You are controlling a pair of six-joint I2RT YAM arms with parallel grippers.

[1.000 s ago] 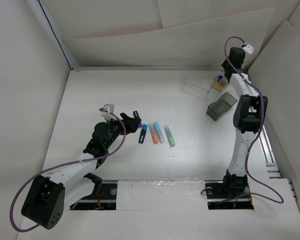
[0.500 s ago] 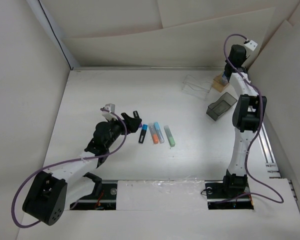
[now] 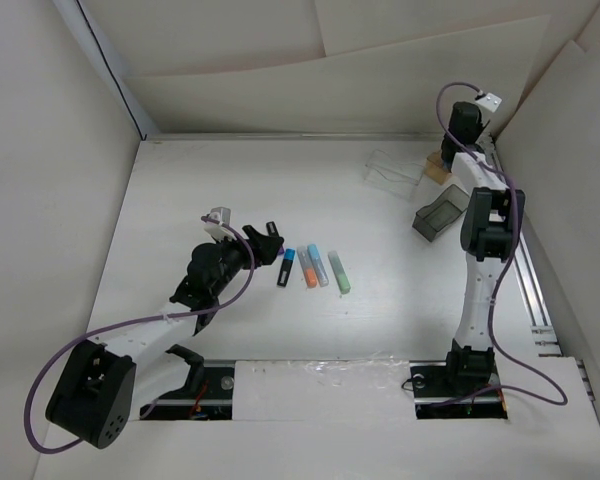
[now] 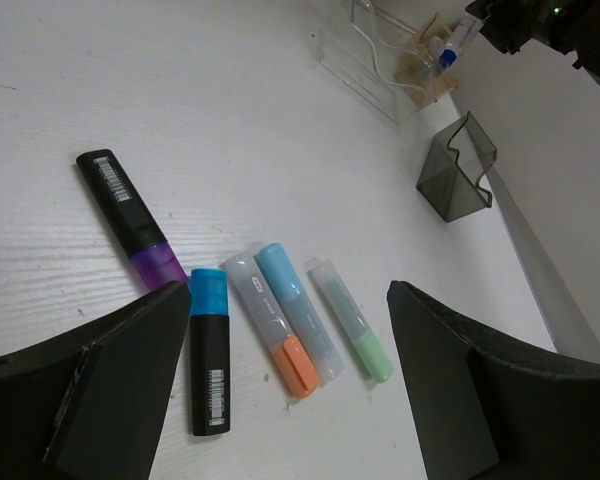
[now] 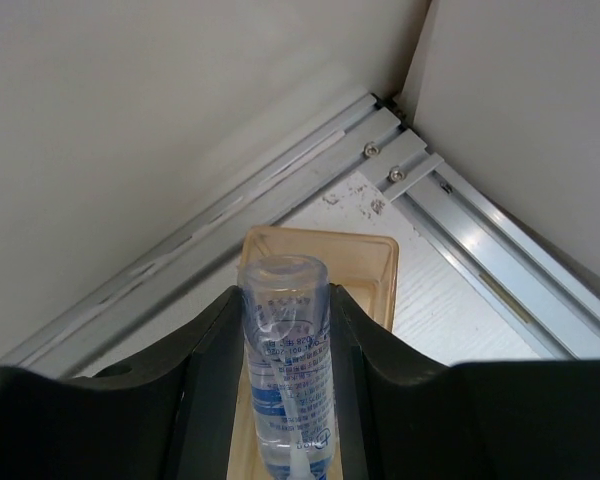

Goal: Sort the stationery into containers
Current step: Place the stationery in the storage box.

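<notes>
Hanging over the far right corner of the bench [image 3: 180, 200], the right hand [image 5: 285, 340] is clamped on a clear-bodied marker [image 5: 285, 400] with blue print, its two fingers [image 5: 212, 350] pressed against the barrel on either side. The marker points down at the open top of the tan-orange box [image 5: 372, 262], which sits hard in that corner where the metal rails [image 5: 480, 270] meet; whether its tip touches the box I cannot tell. Just beside that box on its left lies the clear box [image 3: 390, 168], and a little nearer along the right edge stands the smoky grey box [image 3: 442, 212], apart from both. The left hand [image 4: 290, 300] hovers low over the middle of the bench with its fingers spread wide and nothing between them. Under and ahead of it lie five markers: a black one with a purple end [image 4: 130, 220] off to the left, lying at an angle, then a black one with a blue cap [image 4: 208, 360], a pale one with an orange end [image 4: 270, 325], a light-blue one [image 4: 298, 310] touching it, and a pale one with a green end [image 4: 352, 335] slightly apart at the right of the row.
</notes>
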